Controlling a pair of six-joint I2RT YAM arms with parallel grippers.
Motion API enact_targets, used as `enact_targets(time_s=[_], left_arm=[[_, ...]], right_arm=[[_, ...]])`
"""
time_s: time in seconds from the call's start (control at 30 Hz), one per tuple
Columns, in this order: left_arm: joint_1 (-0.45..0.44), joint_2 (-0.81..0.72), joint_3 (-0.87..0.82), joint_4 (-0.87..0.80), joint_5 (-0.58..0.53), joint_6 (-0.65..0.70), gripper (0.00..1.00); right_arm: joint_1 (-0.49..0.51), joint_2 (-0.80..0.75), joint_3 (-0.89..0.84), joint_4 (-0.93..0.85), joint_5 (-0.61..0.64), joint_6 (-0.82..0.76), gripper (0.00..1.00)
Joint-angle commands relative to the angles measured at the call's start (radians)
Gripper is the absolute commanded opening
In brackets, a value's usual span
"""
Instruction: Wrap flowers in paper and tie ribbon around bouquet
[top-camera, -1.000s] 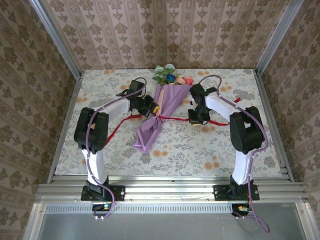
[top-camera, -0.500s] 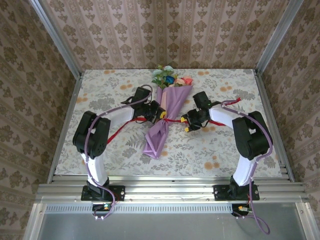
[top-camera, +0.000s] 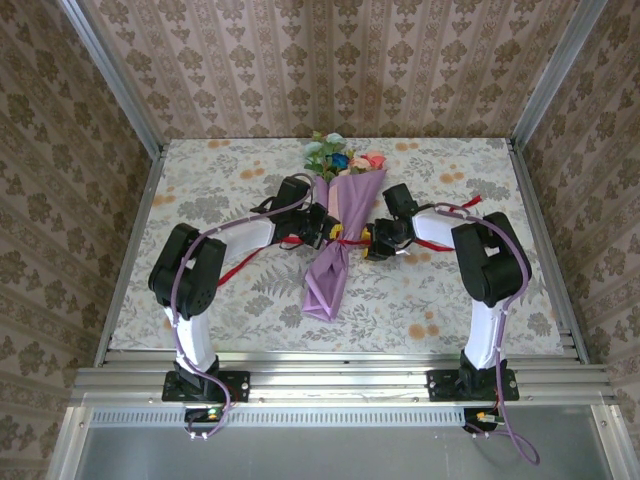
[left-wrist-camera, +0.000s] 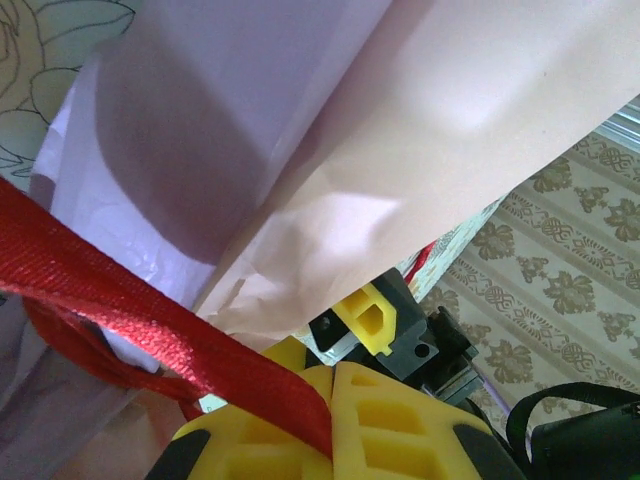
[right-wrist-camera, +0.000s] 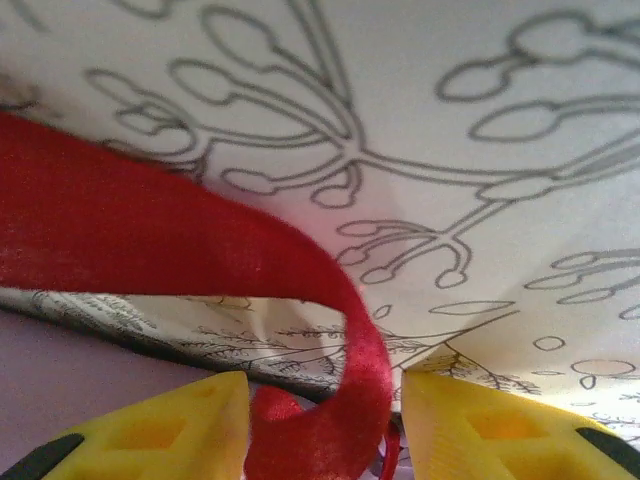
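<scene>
The bouquet (top-camera: 326, 284) lies on the worktop (top-camera: 420, 300) at its middle, narrow end toward the arm bases and wide end away from them. The ribbon (top-camera: 240, 262) crosses the cone at about mid-length; one tail runs out to the near left, the other to the far right.

The left hand (top-camera: 324, 229) sits against the left side of the cone. In the left wrist view its fingers (left-wrist-camera: 400, 425) are closed on the ribbon (left-wrist-camera: 130, 310), which is pinched in the seam between them, directly below the paper (left-wrist-camera: 400, 130).

The right hand (top-camera: 369, 244) sits just beside the right side of the cone. In the right wrist view its fingers (right-wrist-camera: 190, 425) stand apart, and the ribbon (right-wrist-camera: 120, 230) loops down loosely through the gap, unclamped.

The flowers (top-camera: 340, 158) project from the wide end near the far edge of the worktop.
</scene>
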Motion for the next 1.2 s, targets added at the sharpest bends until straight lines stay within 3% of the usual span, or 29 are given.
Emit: enact_targets(time_s=[0.0,0.13,0.33,0.4,0.57,0.73,0.93,1.17], left_arm=[[-0.007,-0.032,-0.011,0.024,0.022,-0.019,0.00],[-0.007,-0.034,-0.008,0.022,0.022,-0.020,0.00],[0.011,-0.045,-0.017,0.018,0.020,-0.015,0.00],[0.030,-0.054,-0.026,0.003,0.019,-0.003,0.00],[0.083,-0.060,-0.041,-0.002,0.021,0.015,0.00],[0.114,-0.049,-0.045,0.066,0.021,-0.011,0.00],[0.115,-0.020,-0.080,0.235,0.014,-0.108,0.00],[0.091,0.008,-0.126,0.426,-0.012,-0.241,0.00]], right_arm=[[0.006,0.022,0.028,-0.037,0.035,0.052,0.45],[0.009,0.052,0.031,-0.053,0.068,0.048,0.37],[0.001,0.092,0.073,-0.088,0.080,-0.084,0.00],[-0.011,0.074,0.121,-0.182,0.109,-0.229,0.00],[-0.004,0.061,0.282,-0.433,0.175,-0.765,0.00],[0.022,0.069,0.293,-0.568,0.196,-1.168,0.00],[0.066,0.034,0.252,-0.616,0.303,-1.390,0.00],[0.138,0.035,0.279,-0.640,0.444,-1.504,0.00]])
